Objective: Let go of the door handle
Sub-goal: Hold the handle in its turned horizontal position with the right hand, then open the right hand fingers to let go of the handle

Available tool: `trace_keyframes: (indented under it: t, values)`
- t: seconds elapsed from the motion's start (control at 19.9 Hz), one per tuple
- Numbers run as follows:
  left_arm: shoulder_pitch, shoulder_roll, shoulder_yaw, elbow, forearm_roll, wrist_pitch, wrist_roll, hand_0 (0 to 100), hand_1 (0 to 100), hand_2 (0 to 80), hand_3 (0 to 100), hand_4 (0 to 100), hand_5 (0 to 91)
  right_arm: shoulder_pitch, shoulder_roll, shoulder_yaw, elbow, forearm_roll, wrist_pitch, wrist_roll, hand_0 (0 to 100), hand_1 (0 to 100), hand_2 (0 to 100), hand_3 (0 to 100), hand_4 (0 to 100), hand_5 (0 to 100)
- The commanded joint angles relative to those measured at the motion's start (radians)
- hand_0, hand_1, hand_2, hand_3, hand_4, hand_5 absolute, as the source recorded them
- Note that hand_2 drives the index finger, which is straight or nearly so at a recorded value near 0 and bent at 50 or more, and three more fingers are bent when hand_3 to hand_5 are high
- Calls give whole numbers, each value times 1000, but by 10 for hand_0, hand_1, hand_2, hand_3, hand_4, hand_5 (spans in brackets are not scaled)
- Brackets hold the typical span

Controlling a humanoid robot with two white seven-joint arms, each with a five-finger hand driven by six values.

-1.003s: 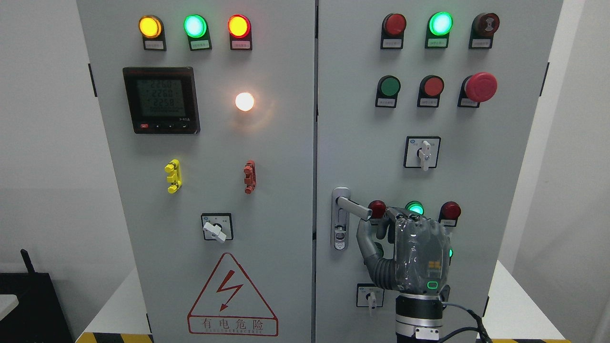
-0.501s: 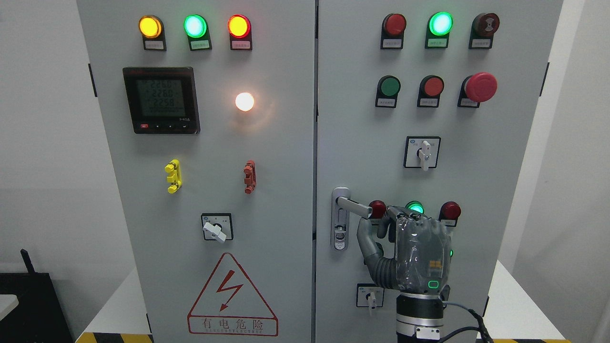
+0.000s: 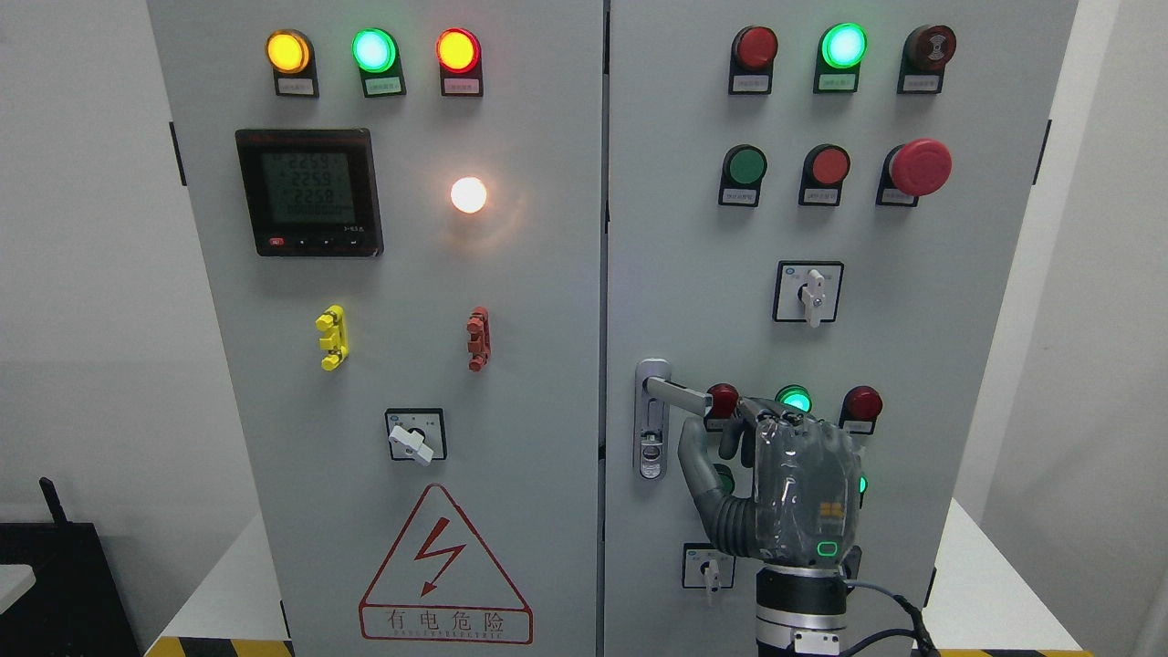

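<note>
Door handle (image 3: 673, 394) on right cabinet door (image 3: 912, 347), jutting rightward from its lock plate (image 3: 651, 420). Right hand (image 3: 785, 484) just beside handle's free end, back to camera, fingers curled near the tip; cannot tell whether touching or gripping. Green lamp (image 3: 796, 399) and red buttons close above the knuckles.

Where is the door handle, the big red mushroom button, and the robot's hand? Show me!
door handle (image 3: 677, 393), head view, on the silver lever's middle.
big red mushroom button (image 3: 922, 166), head view, on its round red cap.
right hand (image 3: 803, 484), head view, on the grey back of the hand.
</note>
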Motion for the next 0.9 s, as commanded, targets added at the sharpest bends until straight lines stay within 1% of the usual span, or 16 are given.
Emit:
trace_keyframes:
  t: [0.0, 0.05, 0.15, 0.25, 0.3, 0.35, 0.45, 0.5, 0.55, 0.6, 0.7, 0.75, 0.8, 0.85]
  values:
    - [-31, 0, -11, -9, 0, 1, 0, 120, 389, 0, 0, 0, 0, 13, -4, 7, -2, -2, -1, -8, 467, 644, 843, 1000, 1000, 998]
    - [-31, 0, -11, -9, 0, 1, 0, 120, 389, 0, 0, 0, 0, 24, -8, 7, -7, -2, -1, -15, 466, 644, 842, 1000, 1000, 998]
    - [-31, 0, -11, -9, 0, 1, 0, 120, 389, 0, 0, 0, 0, 49, -36, 4, -19, -5, -8, -26, 469, 642, 834, 1000, 1000, 999]
    - [-31, 0, -11, -8, 0, 1, 0, 120, 389, 0, 0, 0, 0, 73, -50, -4, -39, -5, -31, -38, 491, 624, 786, 1000, 1000, 991]
    - [-31, 0, -11, -8, 0, 1, 0, 120, 389, 0, 0, 0, 0, 88, -62, -6, -53, -5, -43, -38, 495, 622, 764, 1000, 1000, 987]
    - [-31, 0, -11, -9, 0, 1, 0, 120, 389, 0, 0, 0, 0, 105, -73, -6, -70, -5, -51, -38, 498, 621, 710, 1000, 954, 968]
    - [-31, 0, -11, -8, 0, 1, 0, 120, 389, 0, 0, 0, 0, 130, -96, -6, -96, -5, -68, -35, 499, 610, 625, 1000, 869, 844]
    - [-31, 0, -11, -8, 0, 1, 0, 120, 389, 0, 0, 0, 0, 136, -105, -7, -96, -5, -79, -35, 500, 596, 568, 932, 804, 721]
    - [-31, 0, -11, -8, 0, 1, 0, 120, 389, 0, 0, 0, 0, 138, -111, -9, -96, -5, -85, -35, 504, 569, 507, 835, 696, 597]
    - [-31, 0, -11, -8, 0, 1, 0, 120, 389, 0, 0, 0, 0, 138, -116, -10, -99, -5, -87, -34, 504, 547, 469, 774, 620, 545]
    - [-31, 0, -11, -9, 0, 1, 0, 120, 389, 0, 0, 0, 0, 145, -122, -24, -111, -6, -87, -34, 482, 518, 393, 627, 480, 381]
    - [-31, 0, -11, -8, 0, 1, 0, 120, 389, 0, 0, 0, 0, 153, -125, -27, -121, -6, -87, -34, 476, 507, 368, 579, 434, 336]
    - [-31, 0, -11, -8, 0, 1, 0, 120, 389, 0, 0, 0, 0, 156, -126, -32, -134, -6, -87, -32, 464, 498, 340, 511, 389, 299]
    - [-31, 0, -11, -9, 0, 1, 0, 120, 389, 0, 0, 0, 0, 158, -132, -39, -145, -6, -87, -32, 454, 492, 330, 497, 374, 298]
